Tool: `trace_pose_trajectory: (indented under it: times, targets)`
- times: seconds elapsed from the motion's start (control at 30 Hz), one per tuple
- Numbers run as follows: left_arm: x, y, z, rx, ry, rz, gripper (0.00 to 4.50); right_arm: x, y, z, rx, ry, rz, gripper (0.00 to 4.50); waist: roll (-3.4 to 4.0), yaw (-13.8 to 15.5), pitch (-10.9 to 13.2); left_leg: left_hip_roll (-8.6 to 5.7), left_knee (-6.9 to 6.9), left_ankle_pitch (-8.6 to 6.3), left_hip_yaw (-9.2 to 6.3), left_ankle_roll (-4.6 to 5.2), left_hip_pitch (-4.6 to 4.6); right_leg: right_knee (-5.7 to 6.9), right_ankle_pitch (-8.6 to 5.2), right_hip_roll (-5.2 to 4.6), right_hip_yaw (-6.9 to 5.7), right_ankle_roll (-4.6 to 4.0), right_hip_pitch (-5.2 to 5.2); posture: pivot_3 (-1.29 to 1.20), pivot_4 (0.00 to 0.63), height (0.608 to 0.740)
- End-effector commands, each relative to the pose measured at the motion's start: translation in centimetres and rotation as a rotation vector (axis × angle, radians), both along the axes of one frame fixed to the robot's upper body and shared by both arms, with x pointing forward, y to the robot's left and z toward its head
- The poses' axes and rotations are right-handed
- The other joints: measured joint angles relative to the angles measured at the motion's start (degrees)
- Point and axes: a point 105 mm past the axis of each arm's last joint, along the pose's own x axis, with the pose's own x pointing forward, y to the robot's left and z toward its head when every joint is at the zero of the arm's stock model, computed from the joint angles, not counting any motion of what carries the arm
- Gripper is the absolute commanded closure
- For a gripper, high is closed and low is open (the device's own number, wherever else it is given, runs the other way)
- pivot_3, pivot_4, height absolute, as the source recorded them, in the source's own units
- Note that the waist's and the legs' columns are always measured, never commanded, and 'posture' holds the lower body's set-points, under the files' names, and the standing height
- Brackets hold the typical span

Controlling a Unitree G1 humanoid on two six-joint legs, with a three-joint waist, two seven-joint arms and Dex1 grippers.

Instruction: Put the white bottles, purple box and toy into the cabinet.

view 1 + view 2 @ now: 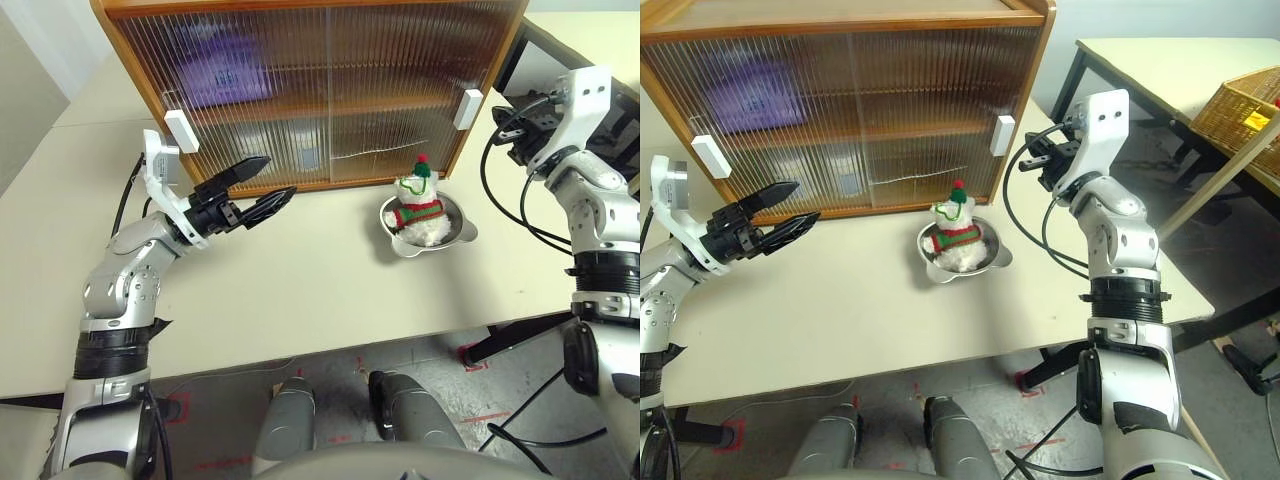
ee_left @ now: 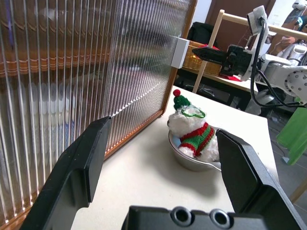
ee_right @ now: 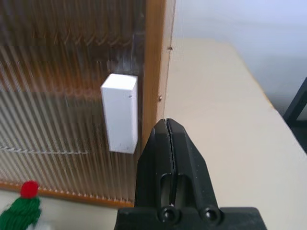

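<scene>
On the cream table [image 1: 300, 290], the toy [image 1: 417, 205] sits beside the cabinet [image 1: 330, 90].

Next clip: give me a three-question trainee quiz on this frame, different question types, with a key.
1. True or false: the toy lies in the steel bowl.
2. Which gripper is shut: A) left gripper B) right gripper?
3. Fill in: both sliding doors of the cabinet are ____.

Key: 1 true. 2 B; it points at the white handle, while the left one is open. 3 closed.
</scene>
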Motion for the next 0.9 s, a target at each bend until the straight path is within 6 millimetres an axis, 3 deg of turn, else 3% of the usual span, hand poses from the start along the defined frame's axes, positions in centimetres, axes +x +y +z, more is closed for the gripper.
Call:
trace_pose_trajectory:
  times: [0.03,0.33,0.9]
  targets:
    - [-0.3,-0.2,0.2,0.002,-0.011,-0.011,0.00,0.6,-0.3,-0.2,-0.005,0.000,-0.030,4.48,0.00,0.0,0.0,0.01,-0.01,0.00,0.00,0.00,0.00,0.00,0.00,0.00,0.00,-0.01,-0.01,0.09,0.111,0.740]
    - [-0.4,-0.1,0.1,0.020,-0.015,-0.011,0.00,1.4,0.7,-0.8,0.008,-0.002,-0.017,4.48,0.01,0.1,0.0,0.07,-0.06,0.00,-0.01,0.00,0.00,0.00,0.05,0.02,0.00,-0.08,-0.06,0.10,0.113,0.740]
    - [-0.1,0.3,-0.5,0.031,-0.016,-0.008,0.00,1.6,3.2,0.0,0.017,-0.020,0.047,4.48,0.03,-0.1,0.0,0.14,-0.13,0.00,-0.03,0.00,0.00,0.01,0.13,0.07,0.02,-0.23,-0.16,0.10,0.111,0.740]
